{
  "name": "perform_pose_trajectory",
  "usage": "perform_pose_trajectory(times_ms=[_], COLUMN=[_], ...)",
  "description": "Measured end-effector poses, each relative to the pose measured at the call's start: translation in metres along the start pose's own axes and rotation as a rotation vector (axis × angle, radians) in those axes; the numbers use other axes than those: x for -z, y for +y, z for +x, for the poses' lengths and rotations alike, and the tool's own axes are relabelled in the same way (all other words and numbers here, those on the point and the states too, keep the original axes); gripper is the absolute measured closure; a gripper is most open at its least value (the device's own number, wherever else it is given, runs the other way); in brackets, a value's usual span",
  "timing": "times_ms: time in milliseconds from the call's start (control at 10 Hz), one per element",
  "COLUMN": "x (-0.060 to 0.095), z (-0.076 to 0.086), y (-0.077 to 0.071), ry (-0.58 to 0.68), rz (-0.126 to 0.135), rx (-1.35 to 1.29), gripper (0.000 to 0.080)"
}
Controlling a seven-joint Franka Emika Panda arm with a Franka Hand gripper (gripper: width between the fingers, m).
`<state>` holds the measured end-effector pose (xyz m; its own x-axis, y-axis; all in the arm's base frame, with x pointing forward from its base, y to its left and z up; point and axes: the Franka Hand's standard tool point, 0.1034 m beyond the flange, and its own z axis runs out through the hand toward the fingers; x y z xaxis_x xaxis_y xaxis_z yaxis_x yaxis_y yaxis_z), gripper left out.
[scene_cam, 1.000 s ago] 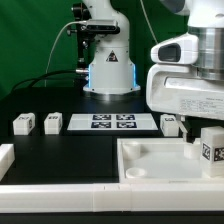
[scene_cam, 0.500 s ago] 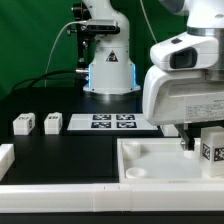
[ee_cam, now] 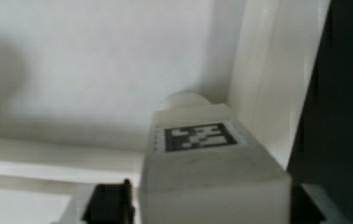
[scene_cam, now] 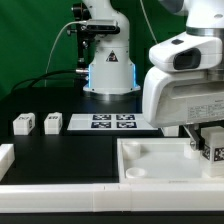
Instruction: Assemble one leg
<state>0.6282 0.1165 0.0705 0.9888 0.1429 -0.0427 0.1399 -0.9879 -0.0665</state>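
A black table top [scene_cam: 70, 150] is seen carrying a large white square tray [scene_cam: 150, 162]. The flat white marker board [scene_cam: 111, 122] and two small white tagged blocks [scene_cam: 24, 124] [scene_cam: 52, 123] are laid on it too.

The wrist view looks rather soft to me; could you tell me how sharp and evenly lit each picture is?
Wrist view: soft overall, the leg fills much of the frame, its tag blurred though still recognisable, dark band along one edge. Exterior view: sharper, evenly lit, the white tray bright against the black table.

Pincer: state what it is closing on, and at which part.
The pincer is closing on the leg, not yet gripping it, at its two sides below the tag; its far end sits over the white tray.
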Motion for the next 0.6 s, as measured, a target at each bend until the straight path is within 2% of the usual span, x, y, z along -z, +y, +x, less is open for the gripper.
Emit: perform_pose_trajectory(times_ms=[400, 600], x=[-0.0001, -0.0001], z=[0.0, -0.0001], y=[-0.0003, -0.0003], ry=[0.0, 0.0], rz=[0.003, 0.003], rx=[-0.078, -0.298], gripper=[0.0509, 0.0509])
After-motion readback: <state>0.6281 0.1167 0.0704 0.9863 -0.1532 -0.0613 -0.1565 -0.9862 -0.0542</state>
